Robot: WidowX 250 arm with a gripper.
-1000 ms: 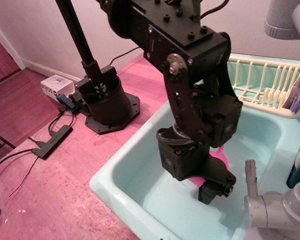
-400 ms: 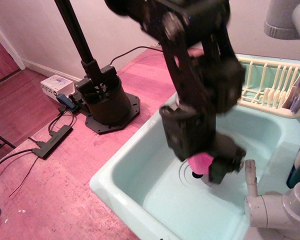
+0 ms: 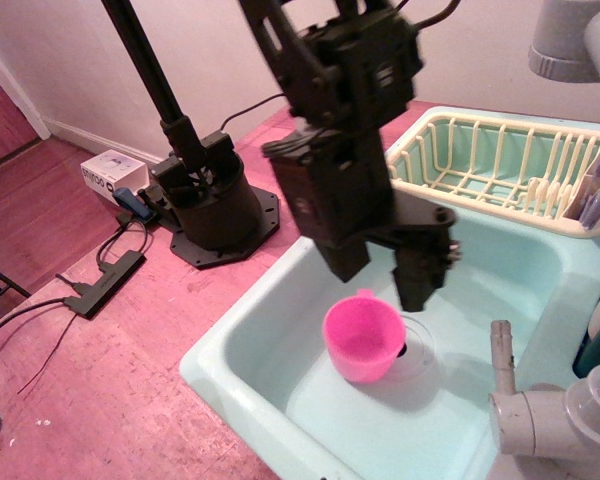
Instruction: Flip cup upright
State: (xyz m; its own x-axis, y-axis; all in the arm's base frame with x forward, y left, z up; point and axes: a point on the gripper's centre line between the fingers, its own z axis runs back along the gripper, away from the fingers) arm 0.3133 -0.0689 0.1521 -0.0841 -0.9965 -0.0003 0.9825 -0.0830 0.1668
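**Pink cup standing upright in the sink basin**

We are seeing the pink cup (image 3: 363, 340) sitting mouth-up on the floor of the pale turquoise sink (image 3: 242, 335), near the drain ring (its small handle is poking out at the upper rim, toward the arm). Its tapered base is resting on the basin floor and nothing is touching it.

The claw (image 3: 384, 275) is hanging above the cup with its two dark fingers (image 3: 418, 268) spread apart and pointing down, holding nothing; the gap between them is looking narrower than the cup itself.

Behind the sink, a cream dish rack (image 3: 500, 165) is sitting on the turquoise drainboard. A grey faucet (image 3: 540, 420) is rising at the lower right. On the pink wooden surface (image 3: 100, 390) to the left, a black round stand base (image 3: 215, 210) is standing beside a small white box (image 3: 111, 170).
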